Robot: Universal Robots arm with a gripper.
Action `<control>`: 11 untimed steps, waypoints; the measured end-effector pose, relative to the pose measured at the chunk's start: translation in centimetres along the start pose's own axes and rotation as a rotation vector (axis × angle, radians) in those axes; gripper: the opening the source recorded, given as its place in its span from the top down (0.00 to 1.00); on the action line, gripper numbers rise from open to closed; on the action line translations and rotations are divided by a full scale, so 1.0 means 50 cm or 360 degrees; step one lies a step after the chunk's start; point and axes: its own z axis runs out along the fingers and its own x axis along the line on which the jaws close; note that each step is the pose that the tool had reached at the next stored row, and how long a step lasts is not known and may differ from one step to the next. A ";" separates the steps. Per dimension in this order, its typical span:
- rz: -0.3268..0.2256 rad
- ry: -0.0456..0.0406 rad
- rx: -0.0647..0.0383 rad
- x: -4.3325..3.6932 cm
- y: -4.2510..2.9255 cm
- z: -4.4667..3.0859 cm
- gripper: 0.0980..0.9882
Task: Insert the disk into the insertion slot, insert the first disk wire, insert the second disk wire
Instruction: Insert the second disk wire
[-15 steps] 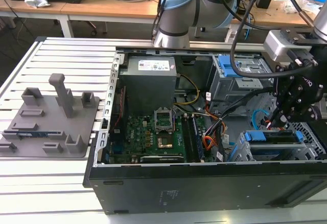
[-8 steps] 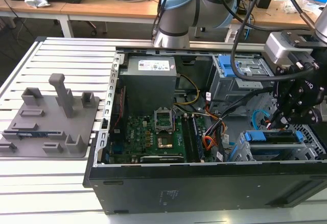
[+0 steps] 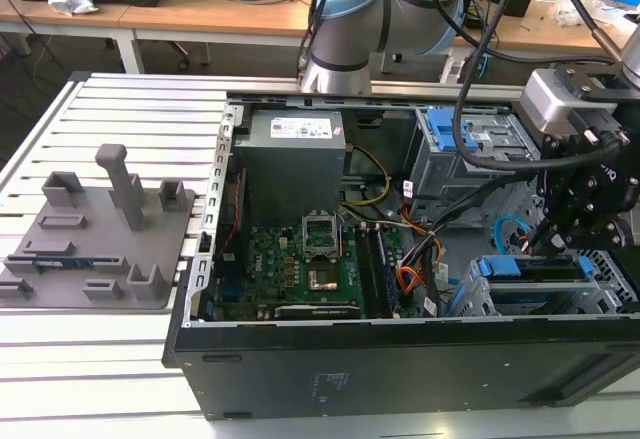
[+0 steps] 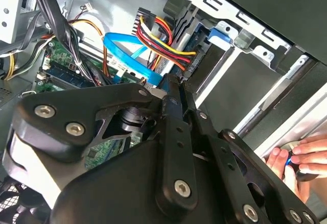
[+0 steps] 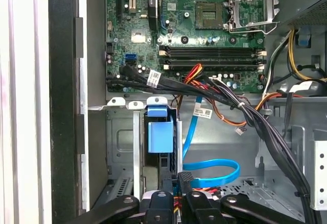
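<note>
The disk (image 3: 530,269), in its bright blue carrier (image 5: 160,134), sits inside the insertion slot (image 3: 610,274), the small grey cage (image 5: 120,137) at the case's corner on the exterior view's right. My gripper (image 3: 553,244) hangs just over the disk's back edge. In the first wrist view my gripper (image 5: 179,193) is shut on the black plug (image 5: 186,178) of a blue flat wire (image 5: 214,169). In the second wrist view my gripper (image 4: 173,83) meets that blue wire (image 4: 127,55) beside a red, yellow and black wire bundle (image 4: 163,35), whose end lies against the disk.
A larger grey cage with a blue latch (image 3: 460,134) stands behind the slot. A thick black cable bundle (image 5: 255,127) crosses between the motherboard (image 3: 300,264) and the slot. A person's hand (image 4: 301,157) rests outside the case wall. A grey fixture plate (image 3: 100,239) lies at the exterior view's left.
</note>
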 end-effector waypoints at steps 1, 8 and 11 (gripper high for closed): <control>0.0000 -0.0001 0.0000 0.001 0.000 0.000 0.93; 0.0000 -0.0004 -0.0001 0.007 -0.002 0.002 0.93; 0.0000 -0.0005 -0.0001 0.007 -0.003 0.002 0.93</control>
